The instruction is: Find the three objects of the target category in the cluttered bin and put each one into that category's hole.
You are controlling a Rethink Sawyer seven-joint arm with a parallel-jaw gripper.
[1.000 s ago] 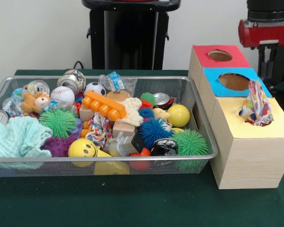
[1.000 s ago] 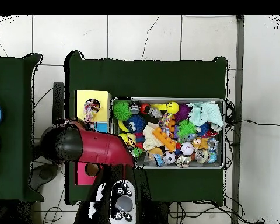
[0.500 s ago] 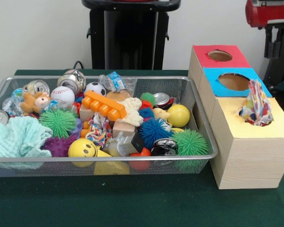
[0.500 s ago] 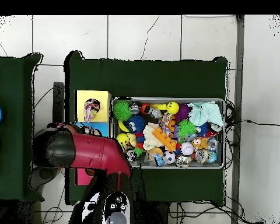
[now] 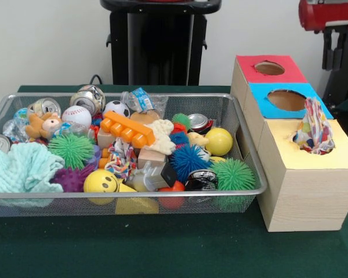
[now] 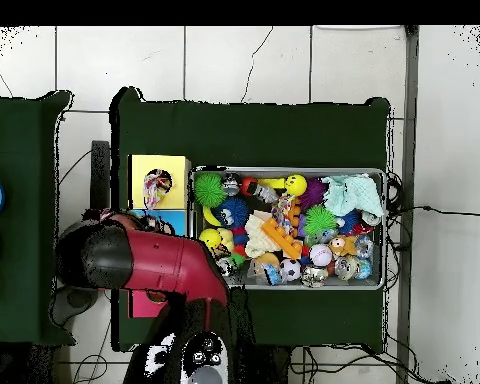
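The wire mesh bin [image 5: 127,194] is full of toys, balls and cans. One whitish dotted fabric piece [image 5: 314,132] stands half out of the round hole in the yellow-topped box [image 5: 336,156]; it also shows in the overhead view [image 6: 157,186]. Another dotted fabric piece [image 5: 122,157] lies in the bin's front middle, between a green spiky ball and a wooden block. My gripper [image 5: 332,52] hangs below the red wrist at the top right, high behind the boxes and away from the fabric. In the overhead view the red arm [image 6: 154,262] hides it.
The blue-topped box [image 5: 287,99] and the red-topped box [image 5: 269,68] stand behind the yellow one. A teal towel [image 5: 20,168] fills the bin's front left corner. The black pedestal [image 5: 159,43] stands behind the bin. The boxes touch the bin's right side.
The arm has lifted up. The dotted fabric piece has stayed in the yellow box's hole.
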